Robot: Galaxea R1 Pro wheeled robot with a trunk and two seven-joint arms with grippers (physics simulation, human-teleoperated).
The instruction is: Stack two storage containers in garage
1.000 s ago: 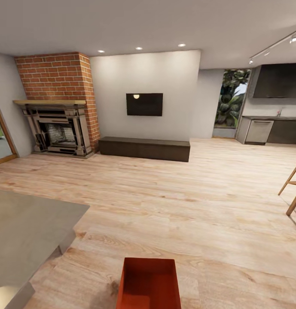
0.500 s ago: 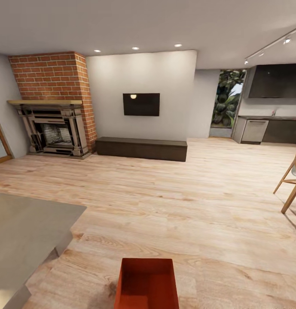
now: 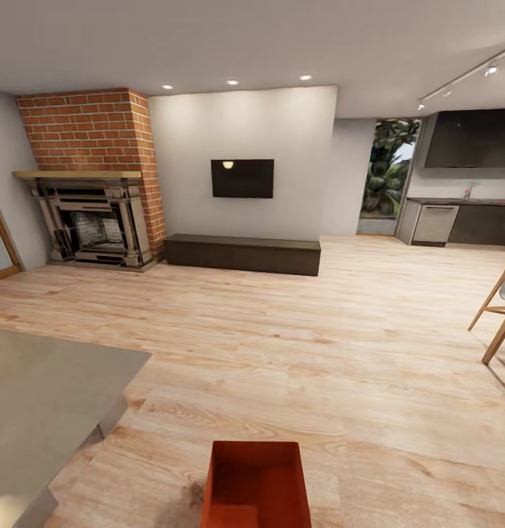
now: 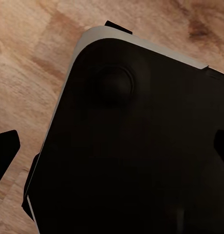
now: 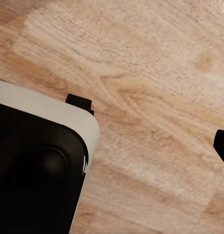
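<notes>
a plain red-orange rectangular storage container (image 3: 257,485) with straight sides and no lid is sitting on the light wood plank flooring (image 3: 296,345) of the living room, at the bottom edge of the head view and almost dead centre in front of the robot. its long axis is running away from the camera, toward the dark wall tv (image 3: 242,178) and the low dark bench (image 3: 242,254) beneath it, with its open top facing up and its near end cut off by the frame.

the container is lying straight ahead and low, about evenly between the 2 arms, so neither arm looks clearly nearer — a judgement, since the arms themselves are not in the head view. reaching it is probably calling for the trunk to bend and both arms to come in along the 2 long sides.

the left wrist view is looking down on the robot's dark, white-edged base (image 4: 141,146) over the planks, with dark finger tips (image 4: 5,151) at the frame edges; the right wrist view is giving the same base (image 5: 39,165) and one dark tip (image 5: 223,146). both grippers are holding nothing, but how wide each is standing cannot be told.

a red brick fireplace (image 3: 91,176) is standing at far left, a grey-topped table (image 3: 47,396) at near left — 1 container in sight.
</notes>
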